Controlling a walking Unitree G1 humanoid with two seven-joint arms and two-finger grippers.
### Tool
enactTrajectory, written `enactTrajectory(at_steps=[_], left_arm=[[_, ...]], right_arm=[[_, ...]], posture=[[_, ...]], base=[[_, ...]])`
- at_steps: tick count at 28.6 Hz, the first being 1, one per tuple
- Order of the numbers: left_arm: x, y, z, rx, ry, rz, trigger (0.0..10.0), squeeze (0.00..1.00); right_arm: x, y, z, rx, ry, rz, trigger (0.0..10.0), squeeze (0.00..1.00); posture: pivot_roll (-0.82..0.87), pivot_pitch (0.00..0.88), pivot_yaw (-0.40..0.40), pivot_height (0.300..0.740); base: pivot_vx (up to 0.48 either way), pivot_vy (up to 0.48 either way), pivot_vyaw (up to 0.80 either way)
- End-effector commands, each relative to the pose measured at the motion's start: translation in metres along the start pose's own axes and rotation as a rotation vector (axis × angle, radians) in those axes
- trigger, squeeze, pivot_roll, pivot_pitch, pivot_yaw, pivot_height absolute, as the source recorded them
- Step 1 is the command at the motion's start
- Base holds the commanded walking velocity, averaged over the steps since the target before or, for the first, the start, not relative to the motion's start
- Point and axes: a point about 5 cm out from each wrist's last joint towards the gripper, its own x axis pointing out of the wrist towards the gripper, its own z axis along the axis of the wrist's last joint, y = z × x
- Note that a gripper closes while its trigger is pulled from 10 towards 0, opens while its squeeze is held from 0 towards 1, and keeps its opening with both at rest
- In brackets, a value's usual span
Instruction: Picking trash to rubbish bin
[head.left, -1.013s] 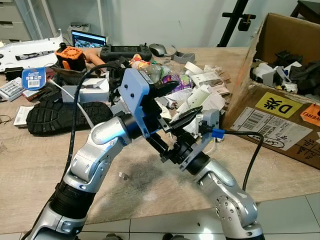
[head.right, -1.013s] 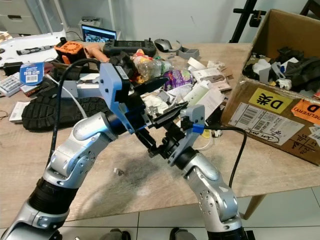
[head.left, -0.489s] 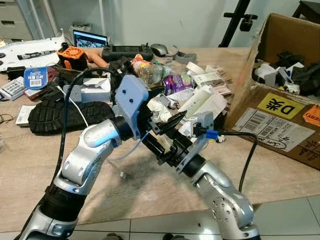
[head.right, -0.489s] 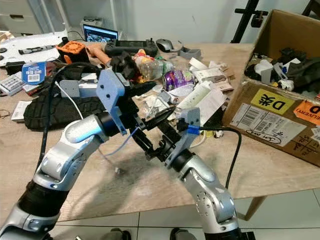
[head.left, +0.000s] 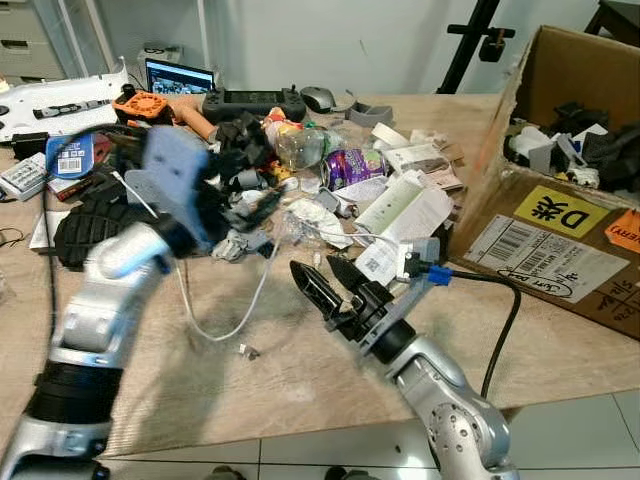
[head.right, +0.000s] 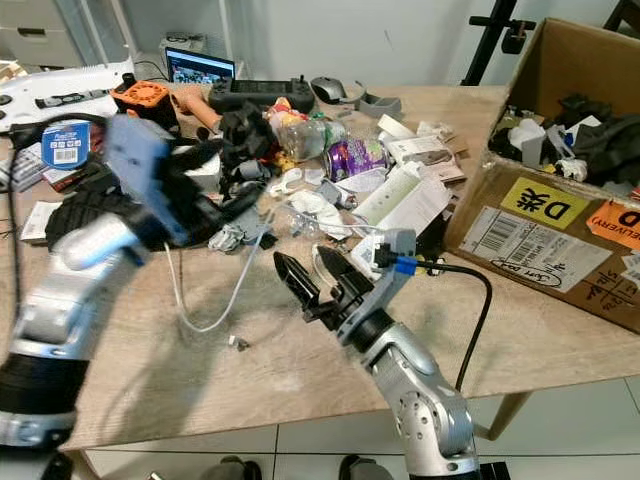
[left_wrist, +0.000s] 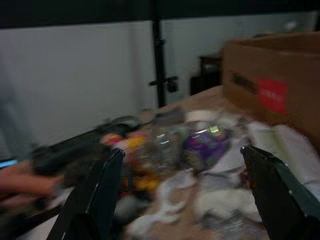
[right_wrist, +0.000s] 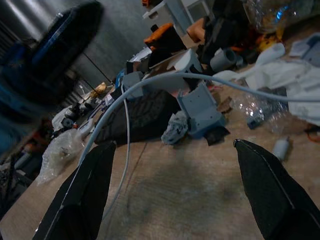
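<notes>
A wooden table (head.left: 300, 375) stood before the robot, its far half strewn with trash: a heap of wrappers, paper and a clear plastic bottle (head.left: 300, 148). At the table's right end stood a large cardboard box (head.left: 560, 200), open at the top, already holding scraps, which I judged to be the rubbish bin.

The step in hand looked like choosing and reaching for the next piece of trash; nothing was held. The left gripper (left_wrist: 185, 195) hung over the left part of the heap, blurred, its fingers spread wide and empty. The right gripper (head.left: 330, 285) hovered low over bare table just short of the heap, fingers also parted with nothing between them. A pale cable (head.left: 245, 305) looped across the table between the two arms.

Next, one gripper would probably need to descend onto a single light piece, close on it, then carry it right to the box.

Compared with half a second earlier, the arms had uncrossed: the left had swung out leftward, and the right had dropped lower.
</notes>
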Motion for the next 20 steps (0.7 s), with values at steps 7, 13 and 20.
enactTrajectory(at_steps=[7, 13, 20], left_arm=[[-0.015, 0.024, -0.003, -0.039, 0.031, 0.045, 10.0, 0.0], [-0.019, 0.025, -0.01, -0.063, 0.049, 0.073, 10.0, 0.0], [-0.015, 0.012, -0.017, -0.096, 0.042, 0.094, 10.0, 0.0]], right_arm=[[0.0, 0.007, -0.004, 0.032, 0.011, 0.041, 10.0, 0.0], [0.004, 0.01, -0.003, 0.126, -0.023, 0.061, 10.0, 0.0], [0.012, 0.016, 0.001, 0.27, -0.035, 0.132, 10.0, 0.0]], posture=[[0.05, 0.19, -0.02, 0.74], [0.06, 0.168, -0.014, 0.74], [0.06, 0.178, -0.013, 0.74]], base=[[0.0, 0.0, 0.0], [0.0, 0.0, 0.0], [0.0, 0.0, 0.0]])
